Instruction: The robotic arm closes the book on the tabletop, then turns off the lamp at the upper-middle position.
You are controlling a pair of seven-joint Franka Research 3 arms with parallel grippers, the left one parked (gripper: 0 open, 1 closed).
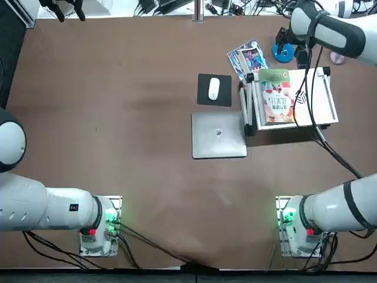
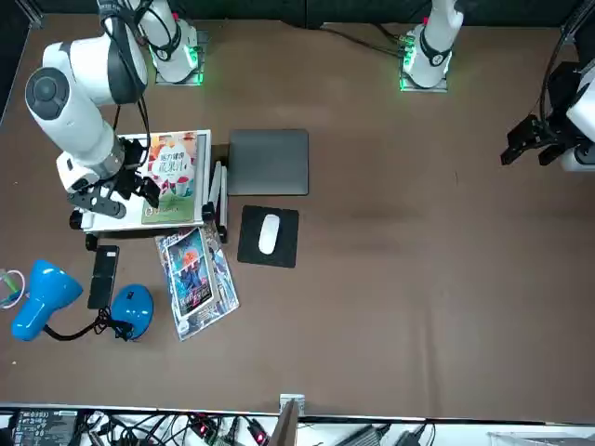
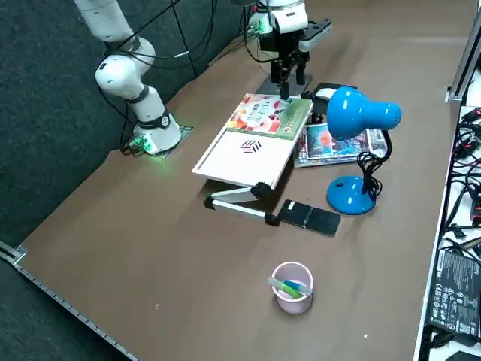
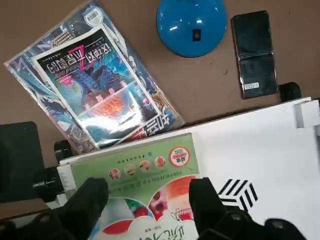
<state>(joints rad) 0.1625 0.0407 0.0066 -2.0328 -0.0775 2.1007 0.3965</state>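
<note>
Robotics lab: jointed white arms point(image 1: 47, 206) bolted to broad brown table point(image 1: 147, 194), loose cables point(image 2: 139, 429) and electronics point(image 3: 457, 293) along edge.

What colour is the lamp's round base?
Bright blue; the base shows best in the right wrist view.

From my station I see a closed grey laptop point(image 1: 219, 135), a white mouse point(image 1: 214, 89) on its black pad point(image 1: 205, 99), a plastic-sleeved blue booklet point(image 4: 100, 85), and pens in a pinkish cup point(image 3: 292, 302).
</note>
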